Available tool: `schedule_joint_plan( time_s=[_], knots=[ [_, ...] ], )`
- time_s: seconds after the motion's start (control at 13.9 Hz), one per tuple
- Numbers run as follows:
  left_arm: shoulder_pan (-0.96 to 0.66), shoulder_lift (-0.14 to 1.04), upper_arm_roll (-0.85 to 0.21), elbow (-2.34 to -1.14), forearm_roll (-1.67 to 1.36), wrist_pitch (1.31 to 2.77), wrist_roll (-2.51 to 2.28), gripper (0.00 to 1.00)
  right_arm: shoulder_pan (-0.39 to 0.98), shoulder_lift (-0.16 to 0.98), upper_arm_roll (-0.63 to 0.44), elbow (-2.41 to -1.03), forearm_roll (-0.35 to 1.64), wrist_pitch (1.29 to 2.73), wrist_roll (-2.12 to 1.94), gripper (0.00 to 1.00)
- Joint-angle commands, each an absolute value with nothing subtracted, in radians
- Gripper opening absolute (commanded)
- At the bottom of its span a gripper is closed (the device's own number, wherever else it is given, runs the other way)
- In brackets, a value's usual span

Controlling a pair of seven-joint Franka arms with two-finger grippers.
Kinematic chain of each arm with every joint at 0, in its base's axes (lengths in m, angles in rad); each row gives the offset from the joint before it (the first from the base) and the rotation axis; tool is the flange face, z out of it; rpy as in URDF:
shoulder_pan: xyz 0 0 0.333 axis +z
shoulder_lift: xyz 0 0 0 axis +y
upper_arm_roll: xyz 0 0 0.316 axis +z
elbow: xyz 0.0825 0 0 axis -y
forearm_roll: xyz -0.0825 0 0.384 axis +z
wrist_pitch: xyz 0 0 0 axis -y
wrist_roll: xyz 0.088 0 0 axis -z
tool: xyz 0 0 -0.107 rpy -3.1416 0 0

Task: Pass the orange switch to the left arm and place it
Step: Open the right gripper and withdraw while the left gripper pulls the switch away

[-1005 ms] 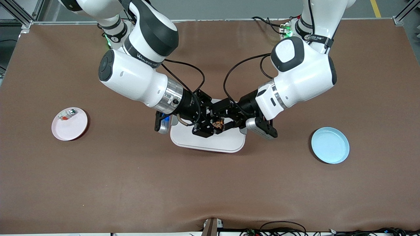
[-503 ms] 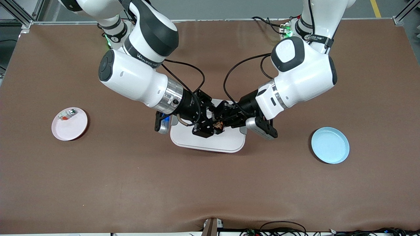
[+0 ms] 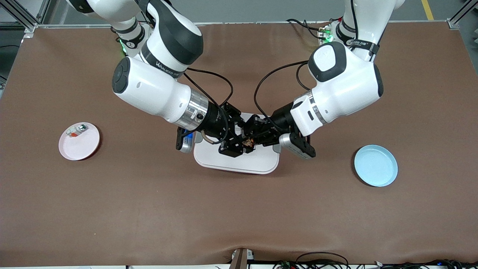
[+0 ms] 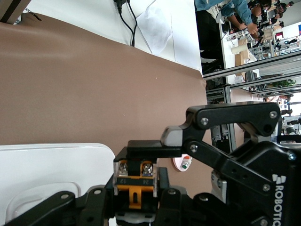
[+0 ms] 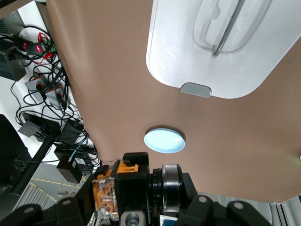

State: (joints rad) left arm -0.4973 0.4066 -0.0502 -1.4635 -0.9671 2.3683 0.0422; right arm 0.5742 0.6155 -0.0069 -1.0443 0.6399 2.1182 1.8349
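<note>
The orange switch hangs in the air over the white box, at the middle of the table. My right gripper is shut on the switch from the right arm's end. My left gripper meets it from the left arm's end, and its fingers close on the switch's sides. In the left wrist view the switch shows its orange body and two screws between my own fingers, with the box below. In the right wrist view the switch sits between my fingers, above the box.
A pink plate holding a small white part lies toward the right arm's end. A light blue plate lies toward the left arm's end and also shows in the right wrist view. Brown mat covers the table.
My left gripper's fingers have closed in on the switch. The right gripper has kept its hold and barely moved.
</note>
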Motion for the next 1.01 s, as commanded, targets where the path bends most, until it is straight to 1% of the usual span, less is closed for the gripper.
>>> schedule_joint_plan(
  time_s=[0.0,0.22,0.36,0.79,0.93],
  knots=[
    [-0.495,0.416,-0.049,-1.451,-0.988,2.376,0.081,0.00,0.545,0.627,-0.014,-1.008,0.653,2.089,1.844,1.00],
    [-0.494,0.416,-0.049,-1.453,-0.988,2.376,0.083,0.00,0.497,0.626,-0.011,-0.980,0.653,2.044,1.826,1.00],
    [-0.489,0.402,-0.049,-1.459,-0.988,2.362,0.080,0.00,0.459,0.623,-0.011,-0.959,0.655,1.949,1.737,1.00],
    [-0.413,0.321,-0.046,-1.488,-0.973,2.173,0.060,0.00,0.313,0.591,-0.021,-0.946,0.632,1.599,1.367,1.00],
    [-0.370,0.292,-0.043,-1.489,-0.950,2.077,0.060,0.00,0.287,0.580,-0.020,-0.948,0.553,1.521,1.257,1.00]
  ],
)
